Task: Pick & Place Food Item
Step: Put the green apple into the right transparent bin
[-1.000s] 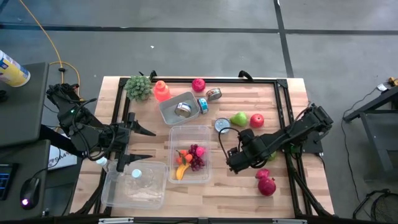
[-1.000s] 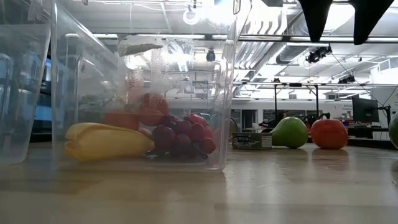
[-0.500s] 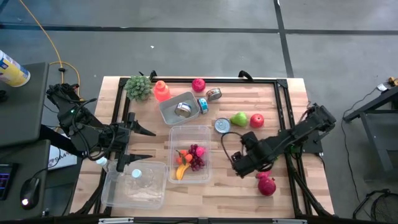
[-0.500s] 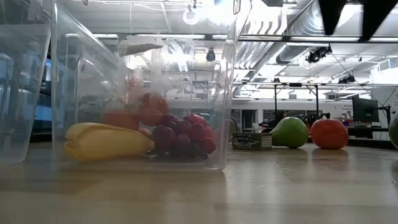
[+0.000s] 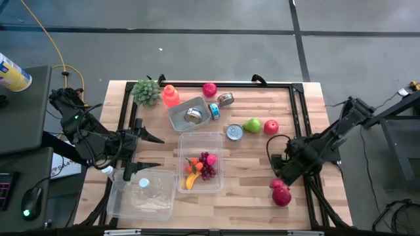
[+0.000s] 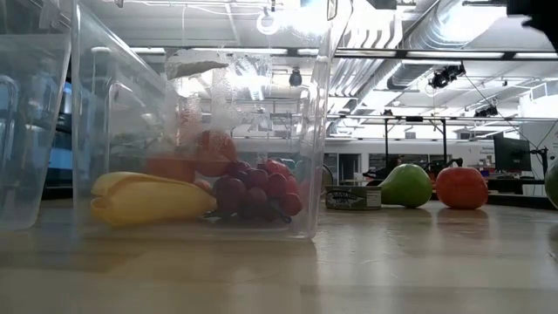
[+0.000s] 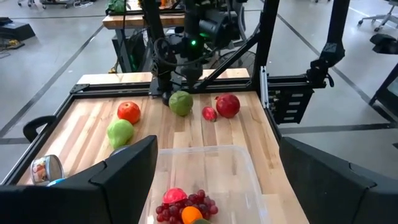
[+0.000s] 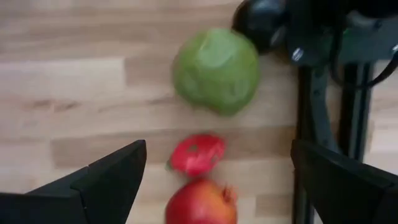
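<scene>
The right gripper [image 8: 214,186] hangs with jaws wide apart over a small red strawberry-like fruit [image 8: 198,154] on the wooden table [image 8: 74,74], between a green apple [image 8: 216,70] and a red pomegranate [image 8: 202,203]. It's probably light, smooth plastic, so it should be pinched across the middle. The left gripper [image 7: 214,180] waits open-jawed by the clear plastic bin [image 7: 205,163].

Hidden, cropped and unclear parts of the table scene

From above, the right arm covers the green fruit [image 8: 216,70] that its wrist camera sees, and the right gripper [image 5: 281,172] is too dark to make out its jaws there. In the low view the clear bin [image 6: 200,122] runs off the top edge, its fogged wall blurring the orange fruit [image 6: 205,153] behind the grapes [image 6: 257,192]; a second container [image 6: 22,113] is cut by the left edge. In the left wrist view the silver can [image 7: 46,169] is half hidden behind a finger.
</scene>
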`<state>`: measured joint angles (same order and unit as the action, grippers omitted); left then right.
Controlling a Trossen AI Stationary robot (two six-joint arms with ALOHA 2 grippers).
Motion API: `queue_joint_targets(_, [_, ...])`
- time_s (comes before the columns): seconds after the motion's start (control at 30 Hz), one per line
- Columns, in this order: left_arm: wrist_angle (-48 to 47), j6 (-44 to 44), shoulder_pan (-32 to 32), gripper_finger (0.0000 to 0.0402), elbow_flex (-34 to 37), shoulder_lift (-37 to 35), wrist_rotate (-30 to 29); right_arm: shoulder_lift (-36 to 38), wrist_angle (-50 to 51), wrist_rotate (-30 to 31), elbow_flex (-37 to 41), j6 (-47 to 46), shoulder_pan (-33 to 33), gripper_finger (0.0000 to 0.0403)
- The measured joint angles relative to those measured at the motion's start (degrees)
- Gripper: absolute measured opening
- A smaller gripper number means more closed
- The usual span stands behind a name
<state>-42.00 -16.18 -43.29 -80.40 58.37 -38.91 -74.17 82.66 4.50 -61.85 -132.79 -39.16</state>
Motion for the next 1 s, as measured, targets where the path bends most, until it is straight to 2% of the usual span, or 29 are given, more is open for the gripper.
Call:
queue_joint_targets(0.5, [-0.7, 1.1, 0.9, 0.0327, 0.0, -0.6, -0.2, -0.3, -6.6, 4.4, 8.0, 0.2, 8.1, 0.0386])
queue_joint_targets(0.63, [-1.1, 0.9, 0.9, 0.0327, 0.0, -0.8, -0.4, -0.3, -7.8, 2.8, 10.2, -0.3, 7.7, 0.0386])
queue_joint_targets(0.83, [-1.5, 0.9, 0.9, 0.0327, 0.0, -1.0, -0.8, -0.3, -16.5, 0.7, 14.2, -0.5, 7.2, 0.0386])
queue_joint_targets(1.0, [-1.5, 1.0, 0.9, 0.0327, 0.0, -1.0, -1.9, -0.3, -19.8, 0.5, 17.1, -0.5, 7.8, 0.0386])
